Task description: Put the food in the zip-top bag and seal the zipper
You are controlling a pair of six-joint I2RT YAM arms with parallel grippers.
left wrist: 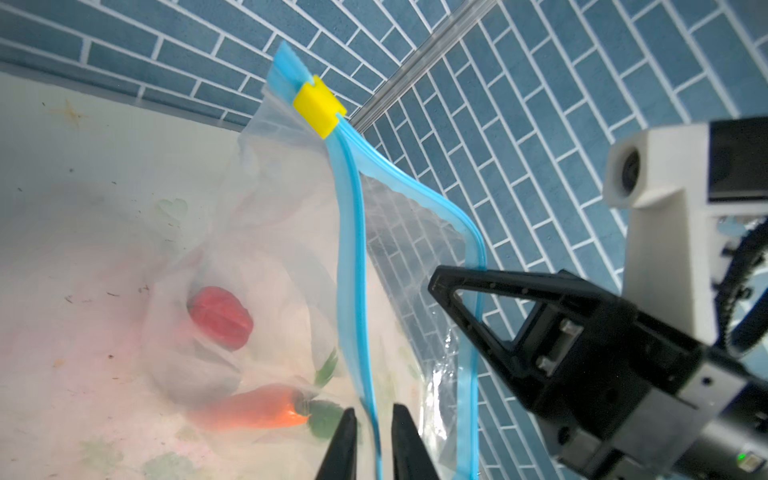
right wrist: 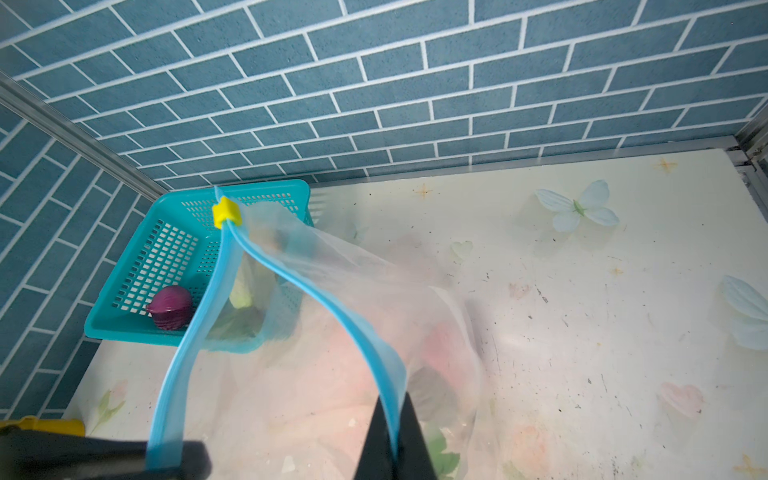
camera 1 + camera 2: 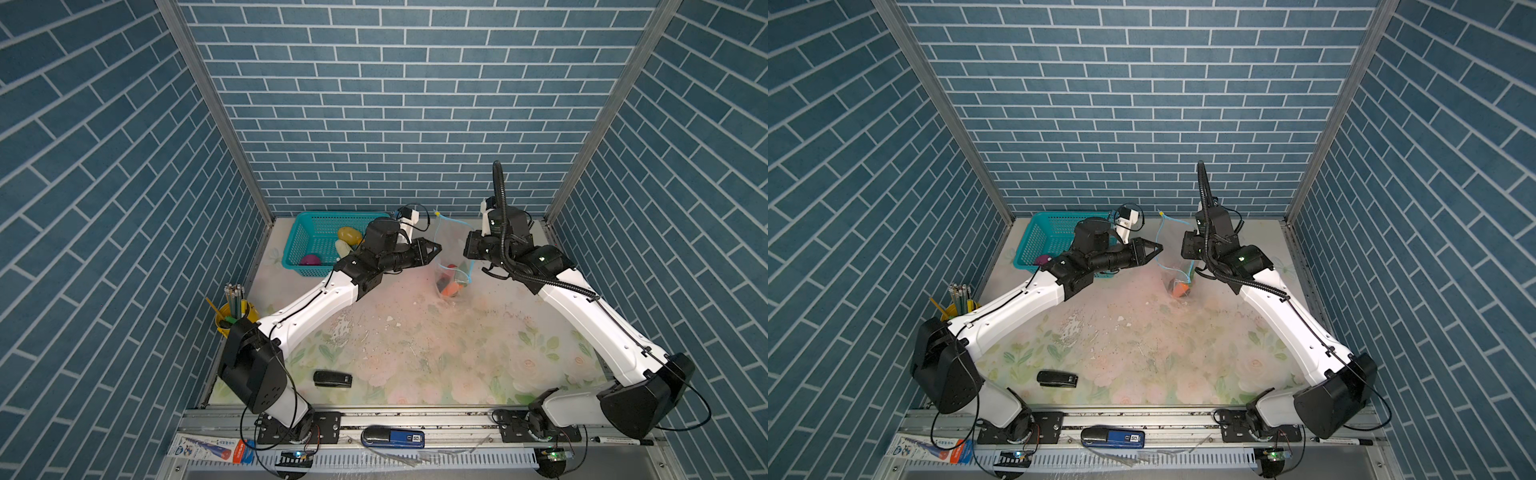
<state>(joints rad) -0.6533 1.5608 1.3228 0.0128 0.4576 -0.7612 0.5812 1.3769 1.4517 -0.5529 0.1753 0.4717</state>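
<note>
The clear zip-top bag hangs upright at the back middle, its mouth spread between both grippers. A carrot and a red strawberry lie inside it. The light blue zipper carries a yellow slider at its far top end. My left gripper stands slightly open, with one zipper strip running loose between its fingers. My right gripper is shut on the other strip. More food stays in the teal basket: a yellow potato, a white cabbage and a purple onion.
A yellow cup of pencils stands at the table's left edge. A black stapler lies near the front left, and a blue stapler rests on the front rail. Brick-patterned walls close in three sides.
</note>
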